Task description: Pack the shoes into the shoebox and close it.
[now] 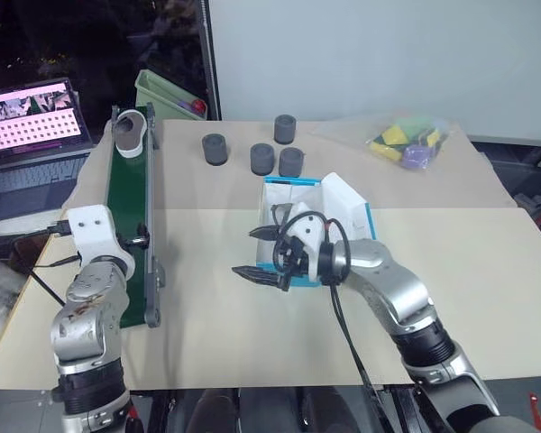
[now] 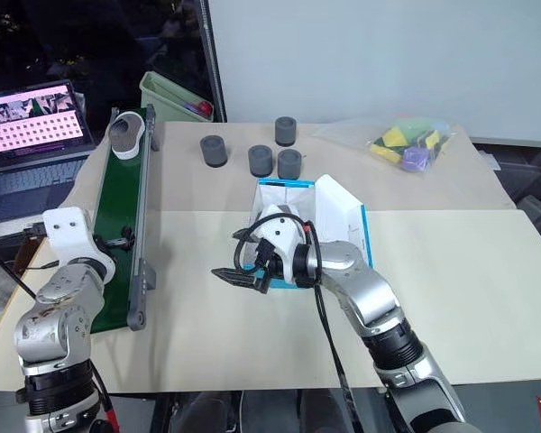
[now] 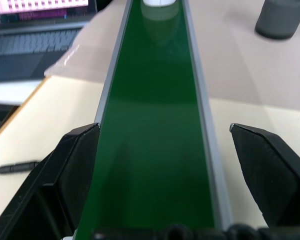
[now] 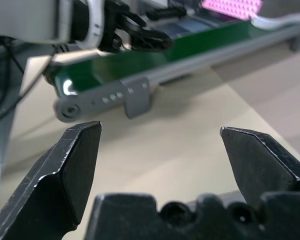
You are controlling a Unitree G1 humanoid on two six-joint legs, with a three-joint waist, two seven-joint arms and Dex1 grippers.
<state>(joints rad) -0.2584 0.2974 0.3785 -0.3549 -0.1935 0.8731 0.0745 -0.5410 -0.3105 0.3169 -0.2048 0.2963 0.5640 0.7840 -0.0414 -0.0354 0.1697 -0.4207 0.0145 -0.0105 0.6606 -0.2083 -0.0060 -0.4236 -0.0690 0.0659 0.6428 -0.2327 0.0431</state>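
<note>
Item 1, nearest: left tool (image 3: pixel 162 165), fingers wide apart, empty, hovering over the near end of the green conveyor belt (image 1: pixel 131 216). Risk: the belt rails sit just beside the fingers; a descent here could catch a rail rather than a shoe.

Item 2: right tool (image 1: pixel 263 254), fingers spread, nothing between them, pointing across the counter (image 1: pixel 451 298) toward the belt, just in front of the shoebox (image 1: pixel 293 185). Risk: arm and cable lie against the box's near edge, so a sweep could push or tip it.

Item 3: shoebox, bright blue, white inside, open, mid-counter. The interior is largely masked by the right wrist; whether a shoe already lies inside cannot be told. A white panel (image 1: pixel 347 203) rises at its right side, probably the lid, though its outer face is hidden.

Item 4: four dark grey cylinders (image 1: pixel 215 149) beyond the box, clear of the lid's swing if it falls back.

Item 5, farthest: one shoe (image 1: pixel 126 131) at the belt's far end, toe cut off in the left wrist view. Second shoe unaccounted for.
</note>
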